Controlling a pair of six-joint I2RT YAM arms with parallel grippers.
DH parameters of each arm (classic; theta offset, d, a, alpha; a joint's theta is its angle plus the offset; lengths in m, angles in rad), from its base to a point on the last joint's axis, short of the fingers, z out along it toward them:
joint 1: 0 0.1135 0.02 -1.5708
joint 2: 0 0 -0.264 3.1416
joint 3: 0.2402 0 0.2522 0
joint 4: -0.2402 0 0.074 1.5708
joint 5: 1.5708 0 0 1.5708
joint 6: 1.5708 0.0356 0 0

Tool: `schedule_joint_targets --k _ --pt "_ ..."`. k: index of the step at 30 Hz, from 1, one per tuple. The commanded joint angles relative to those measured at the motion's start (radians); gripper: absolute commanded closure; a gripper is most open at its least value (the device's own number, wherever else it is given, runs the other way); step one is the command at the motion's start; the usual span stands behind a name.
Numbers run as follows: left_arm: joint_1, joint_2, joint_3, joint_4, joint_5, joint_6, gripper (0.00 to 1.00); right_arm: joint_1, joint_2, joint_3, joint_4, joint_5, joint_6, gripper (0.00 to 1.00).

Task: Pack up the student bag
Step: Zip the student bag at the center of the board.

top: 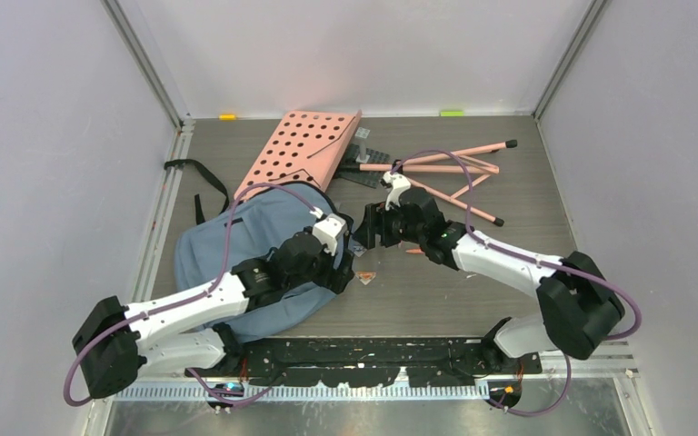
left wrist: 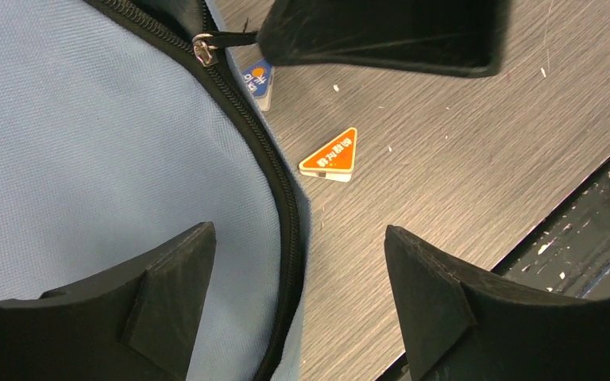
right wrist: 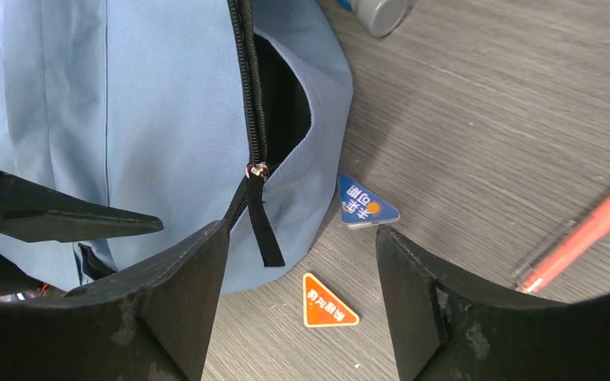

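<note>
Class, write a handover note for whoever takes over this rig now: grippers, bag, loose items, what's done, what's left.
Left gripper: open, empty, over the zipper edge of the soft blue-grey fabric backpack.
Right gripper: open, empty, over the black zipper pull.
Backpack: lying on the grey table, zipper partly open.
Orange triangular tile, blue triangular tile and red pen: on the table nearby, outside the bag.
Done: bag partly unzipped.
Left: probably widen the opening and load the loose pieces.

2 triangular tags (right wrist: 330,302) lie right of the student bag (right wrist: 127,119).
</note>
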Motion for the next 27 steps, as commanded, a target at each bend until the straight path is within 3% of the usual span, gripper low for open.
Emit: schedule_joint_targets --k 1,5,8,12,18,23,27 --pt "-0.017 0.03 0.01 0.076 -0.048 0.044 0.2 -0.008 0.073 0.075 0.062 -0.104 -0.022 0.28" --pt "-0.028 0.054 0.011 0.063 -0.1 0.047 0.21 -0.008 0.123 0.111 0.05 -0.138 -0.031 0.38" --pt "-0.032 0.066 0.015 0.044 -0.145 0.044 0.25 -0.008 0.14 0.124 0.045 -0.14 -0.035 0.5" --pt "-0.034 0.084 0.015 0.037 -0.163 0.045 0.37 -0.009 0.16 0.138 0.035 -0.138 -0.038 0.65" --pt "-0.034 0.112 0.015 0.038 -0.162 0.041 0.52 -0.009 0.176 0.16 0.018 -0.135 -0.043 0.75" --pt "-0.034 0.119 0.005 0.043 -0.149 0.036 0.74 -0.008 0.158 0.186 -0.036 -0.083 -0.06 0.98" --pt "-0.034 0.08 -0.018 0.068 -0.078 0.026 0.94 -0.008 0.148 0.222 -0.109 -0.032 -0.087 0.99"
